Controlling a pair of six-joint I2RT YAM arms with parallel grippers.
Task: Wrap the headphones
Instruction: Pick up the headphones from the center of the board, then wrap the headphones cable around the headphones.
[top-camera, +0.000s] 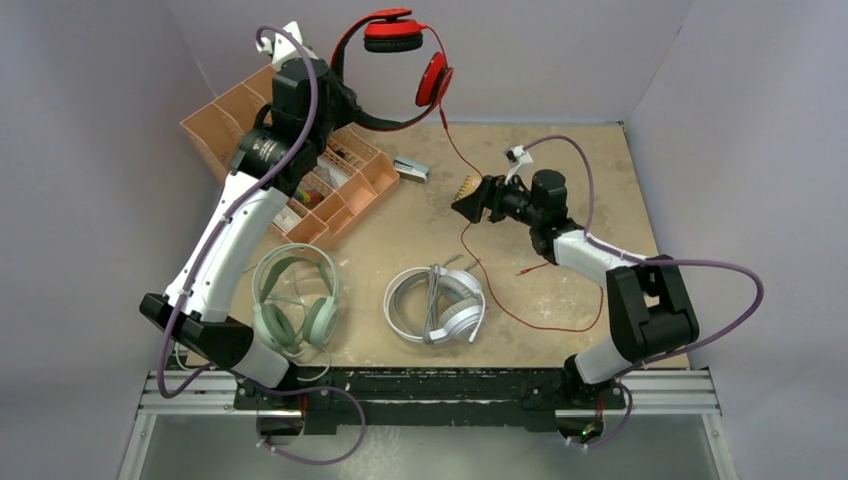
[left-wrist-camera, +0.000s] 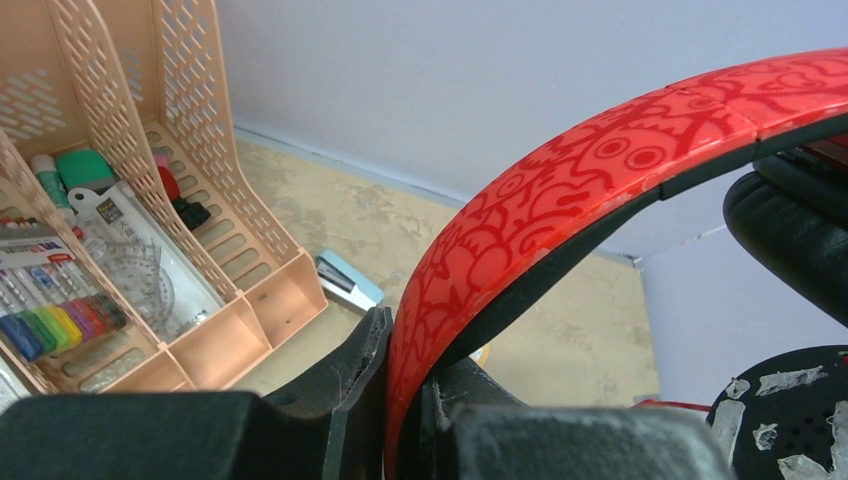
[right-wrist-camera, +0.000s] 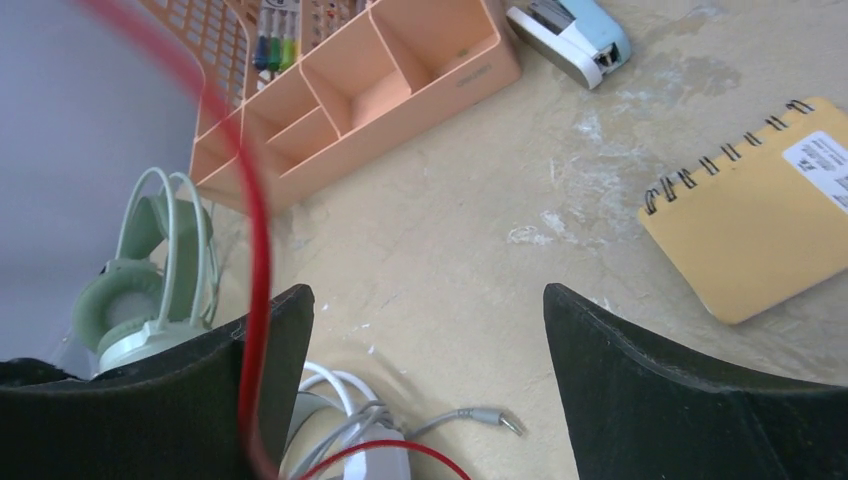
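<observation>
Tan, matte counter (top-camera: 560, 170), scuffed with pale chalky patches. At back left, a peach plastic organiser (top-camera: 340, 195) with lattice walls and open compartments, pens and markers inside. Just beside it, a pale-blue stapler (top-camera: 410, 170). Further right, a yellow spiral-bound notebook (right-wrist-camera: 750, 230), lying flat.

Red headphones (top-camera: 395, 35) raised clear of the counter at the back. Glossy red headband printed with a darker doodle pattern, black lining underneath, padded black ear cushions, red cup shells. Thin red cord (top-camera: 500, 300) hanging down from them and trailing in a loose loop across the counter, plug end lying on the surface.

White headphones (top-camera: 440, 305) flat at near centre, smooth and rounded, grey cord bunched across them. Mint-green headphones (top-camera: 295, 300) flat at near left, close by the left arm.

Left gripper (left-wrist-camera: 405, 385) clenched on the red headband, black fingers (left-wrist-camera: 340, 390) pinching it from both sides. Right gripper (right-wrist-camera: 430, 300) spread wide with nothing between its fingers, hovering over the counter by the notebook. In the right wrist view, red cord crossing in front of one finger; touching or not, impossible to tell.
</observation>
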